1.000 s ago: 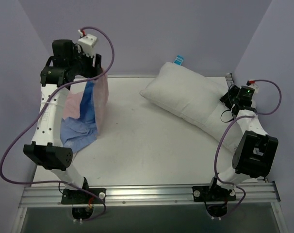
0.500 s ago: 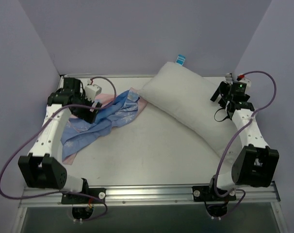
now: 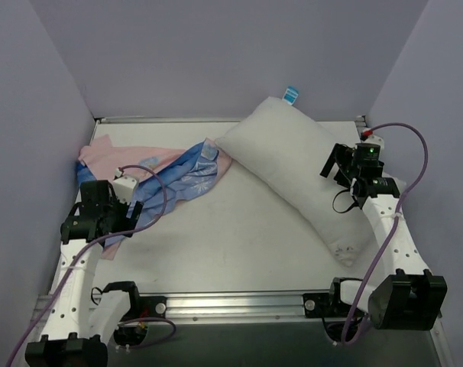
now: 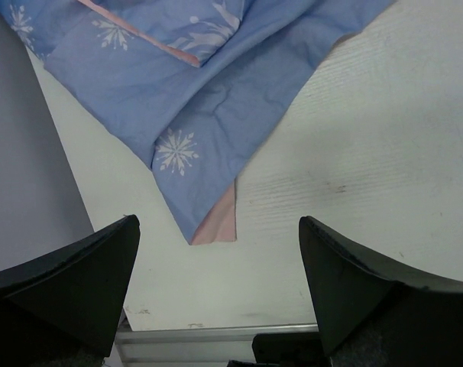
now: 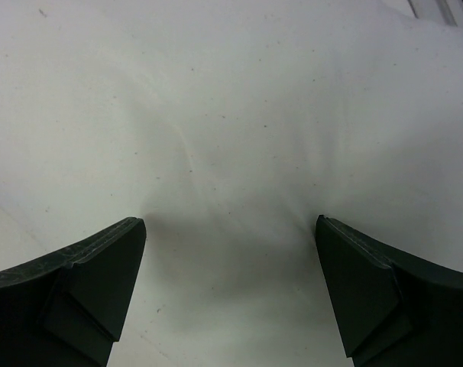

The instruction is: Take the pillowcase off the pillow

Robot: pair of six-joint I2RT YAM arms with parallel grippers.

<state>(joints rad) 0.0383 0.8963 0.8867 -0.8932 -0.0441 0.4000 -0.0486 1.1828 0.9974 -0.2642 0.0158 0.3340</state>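
Observation:
The pillowcase (image 3: 166, 172) lies crumpled flat at the back left of the table, pink side and blue snowflake side both showing. In the left wrist view its blue corner (image 4: 178, 99) points toward my fingers. The pillow (image 3: 293, 164) lies bare and diagonal at the right, its blue tag (image 3: 291, 94) at the far end. My left gripper (image 3: 94, 222) (image 4: 218, 229) is open and empty, just near of the pillowcase's corner and not touching it. My right gripper (image 3: 340, 164) (image 5: 230, 222) is open and empty, close above the pillow (image 5: 231, 115).
The purple left wall (image 3: 33, 153) stands close beside my left arm. A metal rail (image 3: 231, 302) runs along the table's near edge and also shows in the left wrist view (image 4: 216, 332). The table (image 3: 231, 229) is white.
My left gripper lowered the hanging pillowcase onto the table, let go and drew back toward the near left. My right gripper moved left over the pillow, which shifted slightly.

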